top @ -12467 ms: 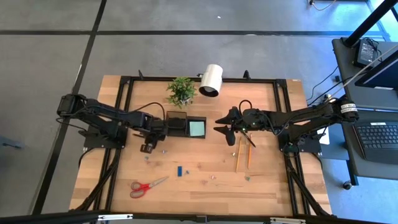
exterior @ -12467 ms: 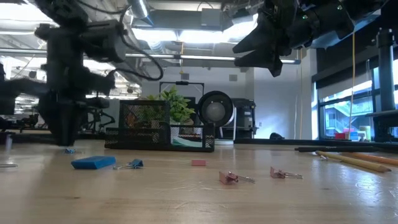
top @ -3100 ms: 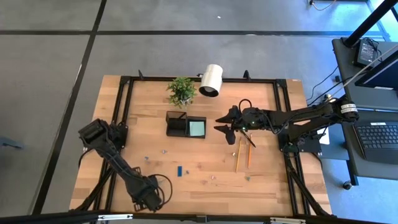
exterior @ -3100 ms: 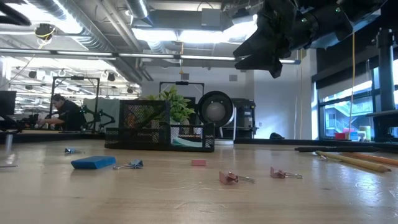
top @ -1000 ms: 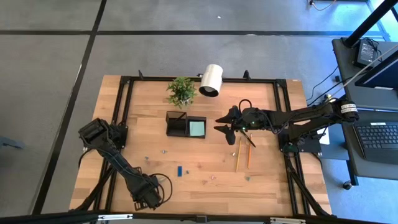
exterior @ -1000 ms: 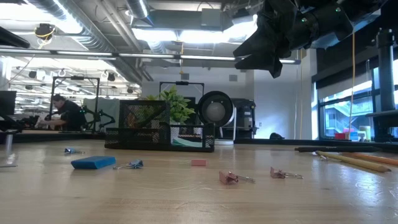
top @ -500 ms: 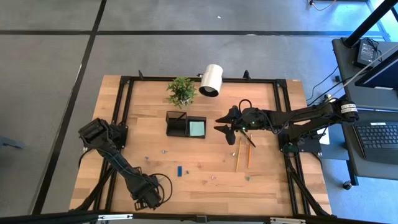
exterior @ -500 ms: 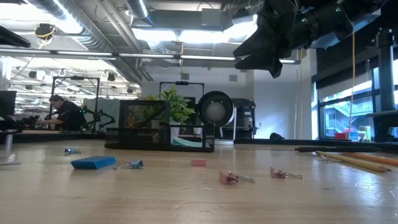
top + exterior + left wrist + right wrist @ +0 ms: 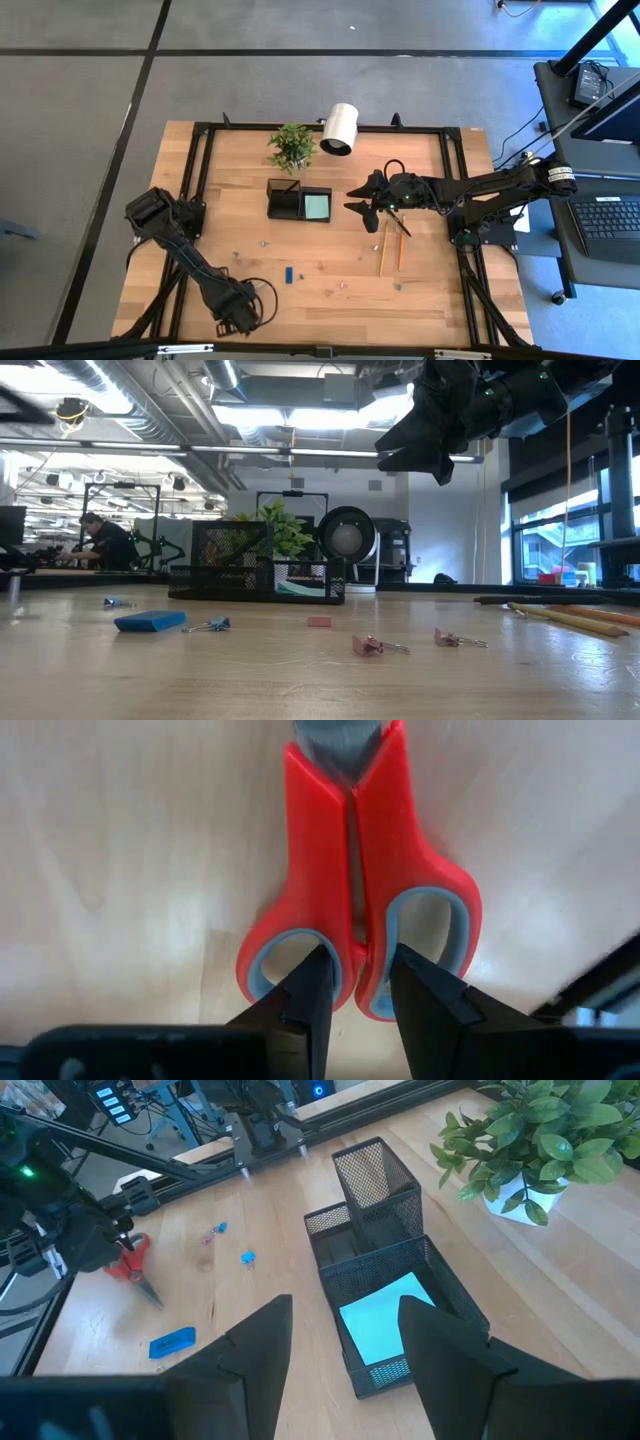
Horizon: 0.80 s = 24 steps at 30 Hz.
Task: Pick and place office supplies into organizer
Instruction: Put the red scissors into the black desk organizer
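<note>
Left gripper (image 9: 358,982) pinched on red-handled scissors (image 9: 357,870) at handle loops, flat on table; right gripper (image 9: 345,1342) held part open over table to the right of mesh organizer (image 9: 385,1295).

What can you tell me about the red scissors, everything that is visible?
The red scissors lie flat on the wooden table near its front left corner. The handles look like red plastic with pale grey-blue lining in both finger loops; the metal blades are closed. The left gripper has its fingers closed on the two handles where they meet.
</note>
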Motion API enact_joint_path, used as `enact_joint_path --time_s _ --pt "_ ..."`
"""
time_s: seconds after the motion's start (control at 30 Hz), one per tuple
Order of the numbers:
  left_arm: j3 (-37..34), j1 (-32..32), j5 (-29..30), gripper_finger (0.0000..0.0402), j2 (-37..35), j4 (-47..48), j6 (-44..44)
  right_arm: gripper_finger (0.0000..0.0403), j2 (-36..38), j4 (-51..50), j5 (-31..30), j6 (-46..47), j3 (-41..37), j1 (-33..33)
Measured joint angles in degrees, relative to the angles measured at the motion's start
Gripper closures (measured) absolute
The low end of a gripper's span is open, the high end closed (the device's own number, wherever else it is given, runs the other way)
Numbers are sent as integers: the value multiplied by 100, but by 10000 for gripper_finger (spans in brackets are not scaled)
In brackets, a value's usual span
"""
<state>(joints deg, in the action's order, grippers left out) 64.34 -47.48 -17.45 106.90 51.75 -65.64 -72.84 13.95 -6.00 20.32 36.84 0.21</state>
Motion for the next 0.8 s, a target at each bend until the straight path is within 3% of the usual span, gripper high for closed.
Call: enact_joint_path --time_s 0.37,0.57,0.8 --pt "2 257 125 313 -1214 749 -343 215 0 73 0 0 0 2" --pt "8 935 117 313 -2133 1167 -36 215 -1 296 0 -2 0 2" --pt "11 1995 301 313 -2870 1183 1020 215 0 526 7 20 0 2"
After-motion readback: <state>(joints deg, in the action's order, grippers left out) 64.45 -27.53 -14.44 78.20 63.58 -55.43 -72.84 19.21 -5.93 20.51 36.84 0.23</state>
